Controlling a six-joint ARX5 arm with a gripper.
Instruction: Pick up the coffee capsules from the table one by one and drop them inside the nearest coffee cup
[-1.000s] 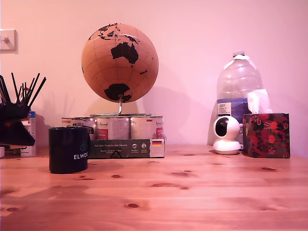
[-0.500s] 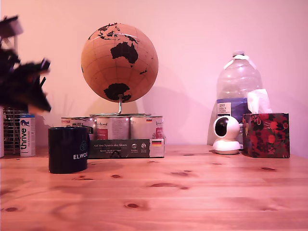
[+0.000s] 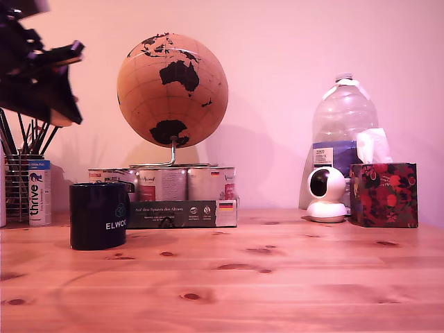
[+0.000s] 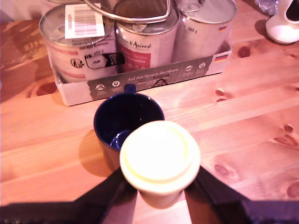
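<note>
- In the exterior view we see our gripper (image 3: 52, 104) high at that view's far left, dark and blurred against the wall, well above the table (image 3: 277, 277).
- Below and behind it stands a wire pencil holder (image 3: 17, 184) with dark sticks, and a "thrive" can (image 3: 39, 192) just beside that.
- The coffee cup (image 3: 98, 215) sits on the table below the gripper, slightly toward the exterior view's right.
- Further right from the gripper are a tray of tins (image 3: 182, 198) with a globe (image 3: 172, 90) on top, then a white camera (image 3: 327, 193), a water bottle (image 3: 345, 121) and a tissue box (image 3: 383, 195).
- In the wrist view the fingers (image 4: 107, 193) are closed on the cream capsule (image 4: 160, 156), its flat rim facing the camera.
- The capsule hangs above the table, overlapping the near rim of the coffee cup (image 4: 124, 119) in that view.
- Past the cup we see the tins (image 4: 140, 42) in their tray.
</note>
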